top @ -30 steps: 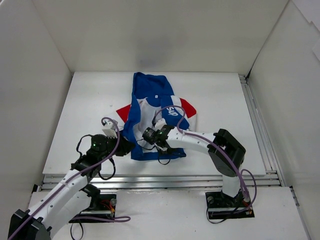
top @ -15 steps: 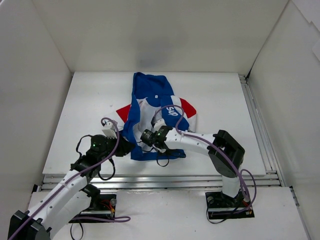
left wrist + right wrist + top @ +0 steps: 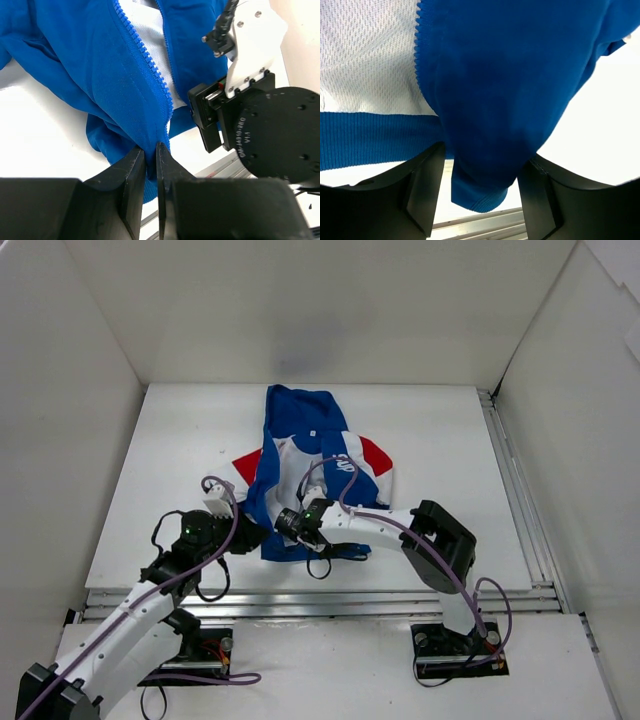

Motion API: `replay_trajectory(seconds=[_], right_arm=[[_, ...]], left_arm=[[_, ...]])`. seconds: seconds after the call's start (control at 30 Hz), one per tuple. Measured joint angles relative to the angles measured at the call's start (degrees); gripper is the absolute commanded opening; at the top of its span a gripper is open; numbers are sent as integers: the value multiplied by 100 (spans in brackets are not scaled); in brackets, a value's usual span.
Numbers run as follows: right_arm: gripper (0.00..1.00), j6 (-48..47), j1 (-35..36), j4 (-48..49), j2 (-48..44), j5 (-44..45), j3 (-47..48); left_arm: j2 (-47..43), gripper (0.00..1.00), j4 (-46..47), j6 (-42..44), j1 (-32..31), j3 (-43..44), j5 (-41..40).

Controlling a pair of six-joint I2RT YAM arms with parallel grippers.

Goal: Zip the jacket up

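The blue jacket (image 3: 305, 430) lies flat on the white table, its red and white side panels showing, its front zipper apart with white mesh lining (image 3: 365, 60) between the halves. My left gripper (image 3: 262, 537) sits at the near hem, shut on the blue fabric (image 3: 125, 90) just below the zipper teeth (image 3: 145, 65). Right beside it, my right gripper (image 3: 283, 524) straddles a fold of the other front half (image 3: 510, 85). Its fingers (image 3: 427, 185) stand apart on either side of that fold, close to the cloth.
An aluminium rail (image 3: 320, 595) runs along the table's near edge, just in front of the hem, and another rail (image 3: 505, 470) runs down the right side. White walls enclose the table on three sides. The right gripper's black body (image 3: 270, 130) is very near my left fingers.
My right gripper has barely moved, but its jaws have narrowed around the fold. The left arm has held still, gripping the hem.
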Motion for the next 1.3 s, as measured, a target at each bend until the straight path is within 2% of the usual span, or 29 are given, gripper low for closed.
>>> replay_trajectory(seconds=[0.1, 0.2, 0.23, 0.4, 0.57, 0.73, 0.93, 1.3], right_arm=[[44, 2, 4, 7, 76, 17, 28], [26, -44, 4, 15, 103, 28, 28], [17, -63, -2, 26, 103, 24, 28], [1, -243, -138, 188, 90, -74, 17], [0, -634, -494, 533, -319, -455, -229], [0, -1217, -1032, 1082, -1325, -1215, -564], [0, -1860, -1856, 2031, -2398, -2826, -1021], [0, -2286, -2857, 3930, -2597, -5978, -2028]], left_arm=[[-35, 10, -15, -7, 0, 0, -13], [-48, 10, -20, -13, 0, 0, -15], [-48, 10, -20, -15, 0, 0, -15], [-72, 10, -39, -15, 0, 0, -20], [-103, 10, -46, -17, 0, 0, -37], [-66, 9, 76, -17, 15, 0, -11], [46, 7, 658, -13, 42, 0, 33], [931, 6, 2330, 105, 42, 166, 321]])
